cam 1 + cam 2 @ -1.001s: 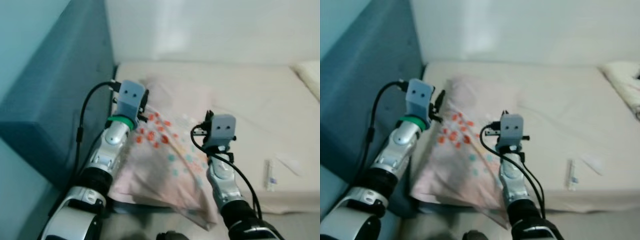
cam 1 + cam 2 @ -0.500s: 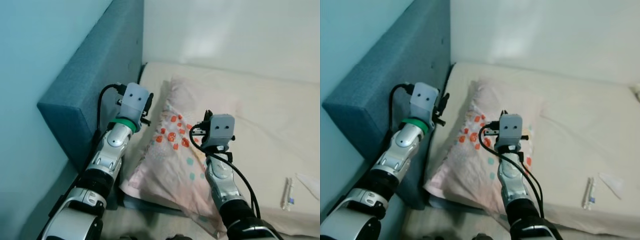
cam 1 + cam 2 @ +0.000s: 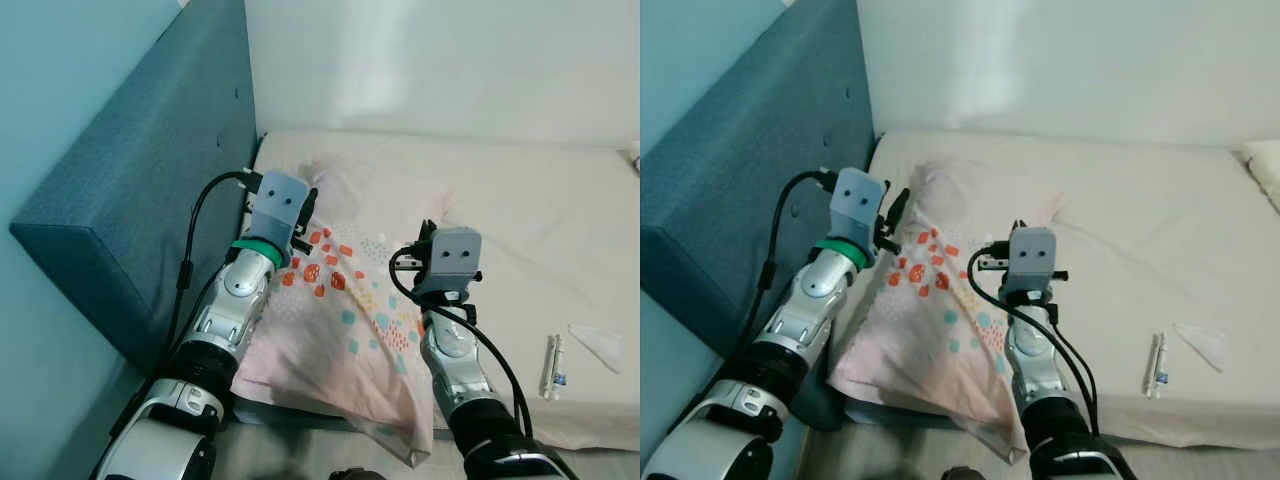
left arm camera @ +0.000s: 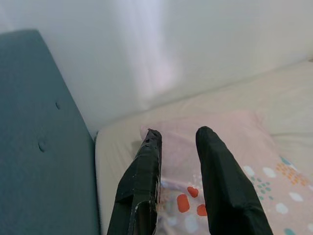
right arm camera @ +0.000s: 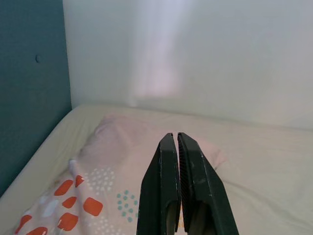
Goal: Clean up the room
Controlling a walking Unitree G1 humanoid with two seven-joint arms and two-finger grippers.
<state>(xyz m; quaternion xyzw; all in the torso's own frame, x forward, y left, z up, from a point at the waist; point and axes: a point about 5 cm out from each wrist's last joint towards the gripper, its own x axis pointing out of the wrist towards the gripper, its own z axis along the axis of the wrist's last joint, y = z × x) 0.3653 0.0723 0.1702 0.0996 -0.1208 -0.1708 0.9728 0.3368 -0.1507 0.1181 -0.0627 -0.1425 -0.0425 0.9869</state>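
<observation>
A pink pillow (image 3: 350,320) with orange and teal spots lies on the cream mattress (image 3: 520,220), at the head end beside the blue padded headboard (image 3: 130,200); its near corner overhangs the mattress edge. The left gripper (image 4: 178,139) is held above the pillow's headboard-side edge; its two black fingers (image 4: 215,186) are spread with a clear gap, gripping nothing. The right gripper (image 5: 176,139) is held above the pillow's edge away from the headboard; its fingers (image 5: 161,191) are pressed together with nothing between them. A small white tube (image 3: 552,352) lies on the mattress near its front edge, well apart from the pillow; a crumpled white wrapper (image 3: 600,343) lies just beside the tube.
</observation>
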